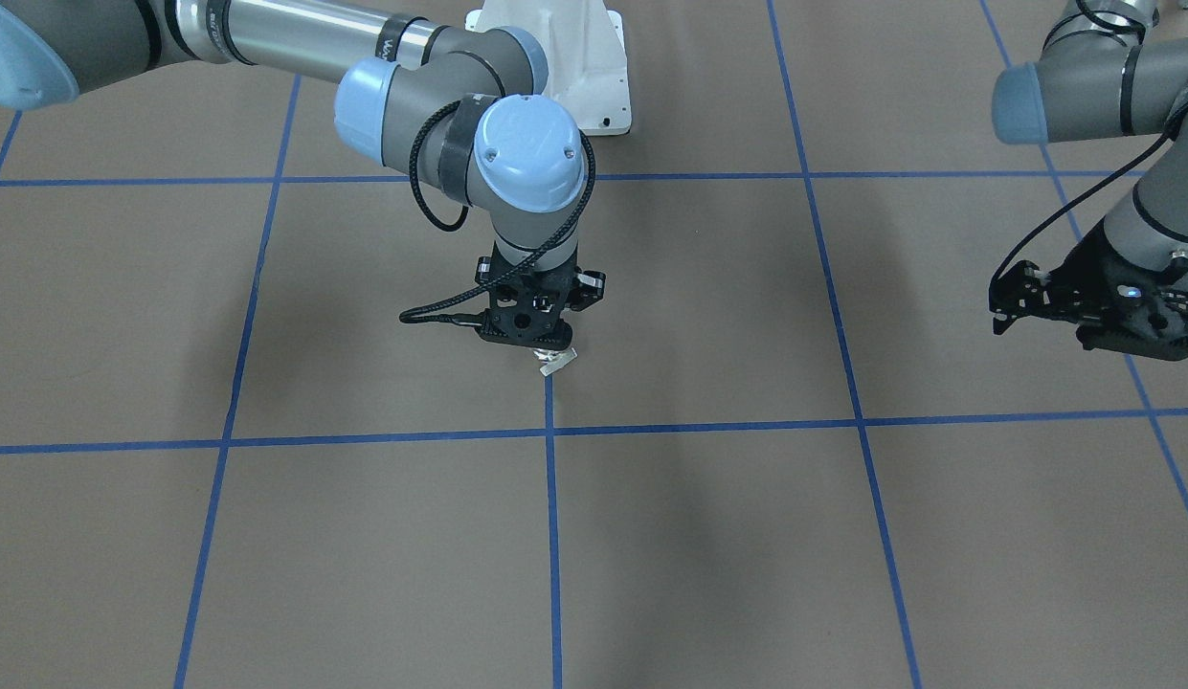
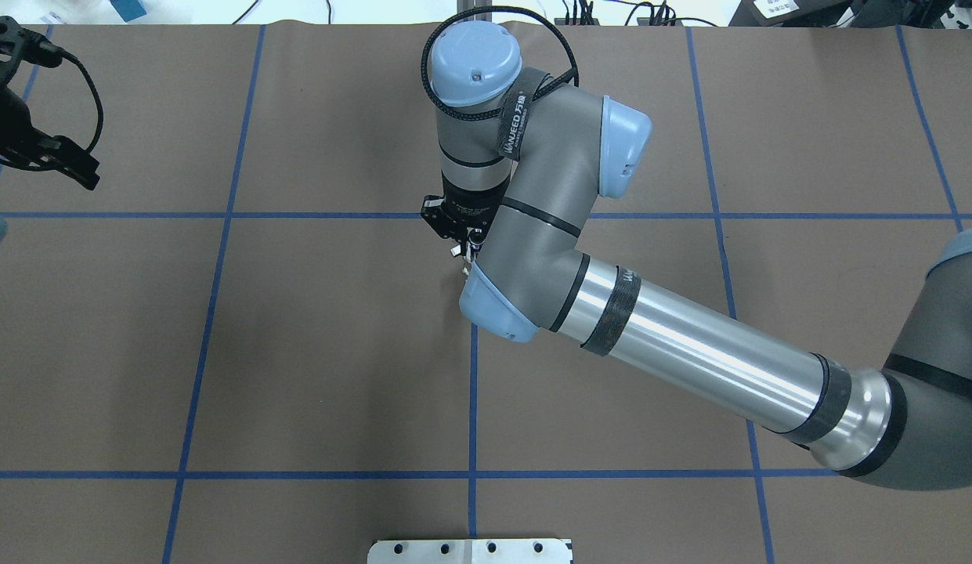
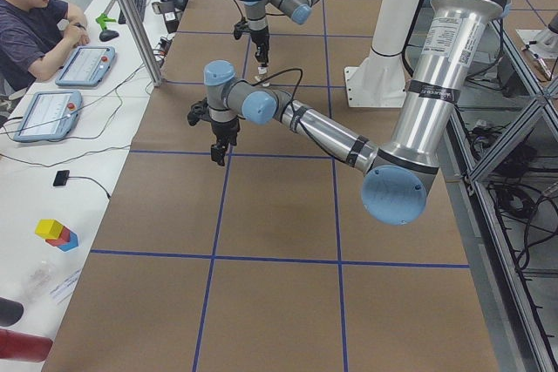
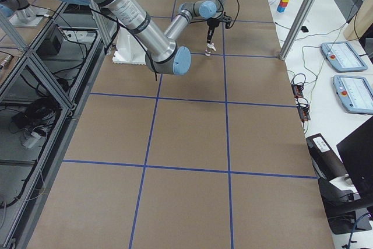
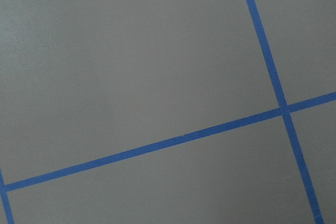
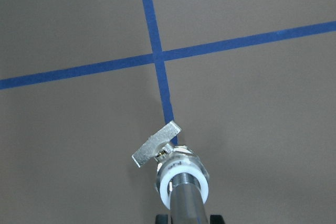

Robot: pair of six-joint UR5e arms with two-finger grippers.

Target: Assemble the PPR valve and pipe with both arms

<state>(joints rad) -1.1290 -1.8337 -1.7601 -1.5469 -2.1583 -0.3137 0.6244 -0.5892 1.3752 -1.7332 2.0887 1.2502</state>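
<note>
Front-facing view: the right gripper [image 1: 546,343] points straight down near the middle of the table [image 1: 708,536]. The PPR valve [image 1: 558,361] shows just beneath its fingertips, over a blue tape line [image 1: 551,498]. The left gripper [image 1: 1043,330] hangs well apart at the view's right edge, its jaws spread with nothing between them.

Overhead view: the right arm reaches in from the right. Its wrist covers most of the gripper, and only a sliver of the valve peeks out at the tape line. The left gripper sits at the top left corner.

Left side view: the near left arm holds its gripper above bare table, and the far right arm stands vertical over the valve.

Right side view: the valve is a small pale speck under the right gripper.

Left wrist view: only brown table and crossing tape lines.

Right wrist view: the jaws are closed on the pipe [image 6: 187,205]. The pipe appears seated in the valve's white ring, though the joint is partly hidden. The valve's flat lever tab [image 6: 156,150] sticks out to the left, near a tape crossing.
</note>
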